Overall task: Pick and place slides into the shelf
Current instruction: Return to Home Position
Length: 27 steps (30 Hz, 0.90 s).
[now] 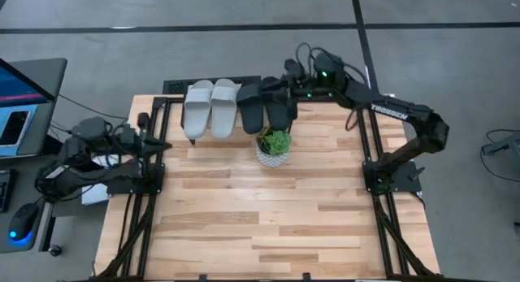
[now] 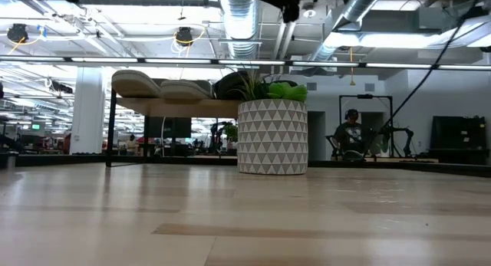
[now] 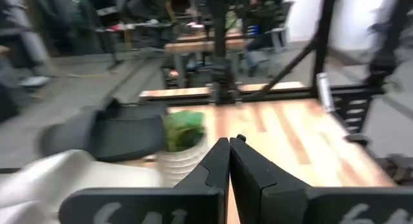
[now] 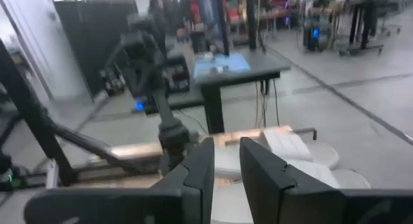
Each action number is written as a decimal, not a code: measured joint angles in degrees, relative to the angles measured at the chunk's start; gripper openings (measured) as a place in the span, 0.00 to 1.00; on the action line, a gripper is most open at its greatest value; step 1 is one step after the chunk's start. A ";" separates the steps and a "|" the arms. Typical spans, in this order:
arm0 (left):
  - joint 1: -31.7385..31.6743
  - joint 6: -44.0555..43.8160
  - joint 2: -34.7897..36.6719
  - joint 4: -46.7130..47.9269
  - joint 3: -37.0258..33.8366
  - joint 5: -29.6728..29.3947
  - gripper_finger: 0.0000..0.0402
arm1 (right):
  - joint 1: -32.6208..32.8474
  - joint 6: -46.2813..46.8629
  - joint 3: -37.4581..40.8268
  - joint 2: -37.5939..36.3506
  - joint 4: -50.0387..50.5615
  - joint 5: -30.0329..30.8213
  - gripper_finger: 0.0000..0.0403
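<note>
Two light grey slides (image 1: 211,108) and two black slides (image 1: 265,108) lie side by side, soles down, on the shelf (image 2: 176,106) at the table's far edge. In the low view they sit on its plank top above thin black legs. My right gripper (image 1: 278,85) hovers level over the far ends of the black slides, pointing toward the table's left. Its fingers (image 4: 227,153) stand a little apart with nothing between them. My left gripper (image 1: 158,144) is moving by the table's left edge, shut (image 3: 229,146), pointing toward the slides and the plant.
A white patterned pot with a green plant (image 1: 274,147) stands just in front of the black slides. Black frame rails (image 1: 142,193) run along both sides of the table. The near half of the tabletop (image 1: 268,225) is bare wood. A person (image 2: 351,132) sits in the room beyond.
</note>
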<state>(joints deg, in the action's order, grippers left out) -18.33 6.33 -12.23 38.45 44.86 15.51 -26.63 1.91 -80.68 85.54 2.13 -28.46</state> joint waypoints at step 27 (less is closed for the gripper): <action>-8.62 -12.17 -0.32 -29.29 -23.76 20.07 0.00 | 7.14 14.57 53.05 -21.12 -45.97 8.33 0.16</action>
<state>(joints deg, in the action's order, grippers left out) -26.95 -5.83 -12.55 9.17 21.10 35.59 -19.49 16.48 -27.62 64.42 -43.84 -20.13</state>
